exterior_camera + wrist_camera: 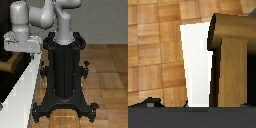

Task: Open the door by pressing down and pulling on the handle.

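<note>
You see the handle (230,30) close ahead of the gripper; finger state cannot be told; door (12,62) looks unopened, pressing and pulling remain

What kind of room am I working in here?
Likely a bare simulated indoor test room: wooden parquet floor, a plain wall behind, and the arm on a black pedestal beside a white-framed door.

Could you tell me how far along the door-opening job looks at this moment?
Done: the arm has reached the door frame. In hand: the wrist view sits close over the golden handle. Whether the jaws grip it cannot be seen. Left: pressing down and pulling; no open gap shows yet.
</note>
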